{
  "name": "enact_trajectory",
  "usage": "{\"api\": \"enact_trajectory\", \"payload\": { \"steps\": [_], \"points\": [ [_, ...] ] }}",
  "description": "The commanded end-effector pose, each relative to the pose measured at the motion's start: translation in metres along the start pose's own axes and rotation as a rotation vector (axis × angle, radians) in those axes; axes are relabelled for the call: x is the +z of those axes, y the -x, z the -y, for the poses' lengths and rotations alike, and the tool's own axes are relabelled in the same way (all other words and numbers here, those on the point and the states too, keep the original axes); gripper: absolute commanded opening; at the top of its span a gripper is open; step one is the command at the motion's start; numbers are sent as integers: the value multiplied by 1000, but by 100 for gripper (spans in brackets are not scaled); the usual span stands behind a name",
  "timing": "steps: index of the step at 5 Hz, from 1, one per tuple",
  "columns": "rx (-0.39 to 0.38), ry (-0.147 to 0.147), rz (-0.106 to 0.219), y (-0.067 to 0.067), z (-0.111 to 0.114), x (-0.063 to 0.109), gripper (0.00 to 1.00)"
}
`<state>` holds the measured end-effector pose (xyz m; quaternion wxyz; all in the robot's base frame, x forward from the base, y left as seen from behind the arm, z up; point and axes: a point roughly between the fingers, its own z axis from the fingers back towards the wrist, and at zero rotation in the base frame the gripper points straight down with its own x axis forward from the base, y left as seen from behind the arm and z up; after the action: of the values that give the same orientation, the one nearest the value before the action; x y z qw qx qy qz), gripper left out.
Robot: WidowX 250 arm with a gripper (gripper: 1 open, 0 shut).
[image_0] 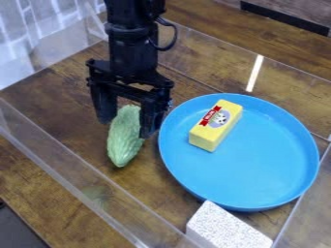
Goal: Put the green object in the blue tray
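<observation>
Block [216, 126] on blue tray [278, 179]

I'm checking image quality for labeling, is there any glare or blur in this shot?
In the camera view, a bright white glare streak lies on the table beyond the blue tray; the whole frame is soft and low in detail; the green object and the open gripper above it remain readable.
</observation>
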<state>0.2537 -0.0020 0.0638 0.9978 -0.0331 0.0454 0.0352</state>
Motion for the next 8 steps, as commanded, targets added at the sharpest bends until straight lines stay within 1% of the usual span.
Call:
{"api": "enact_trajectory", "payload": {
  "steps": [1,3,4,5,6,7,8],
  "points": [
    [0,8,46,-3,5,10,100],
    [-67,14,49,-4,3,17,100],
    [-89,17,54,-9,1,9,100],
    [-110,19,56,-8,-1,-1,100],
    [-93,23,66,-2,3,4,100],
    [-77,20,81,-4,-1,3,100],
    [-62,21,84,-5,-2,4,100]
  ]
}}
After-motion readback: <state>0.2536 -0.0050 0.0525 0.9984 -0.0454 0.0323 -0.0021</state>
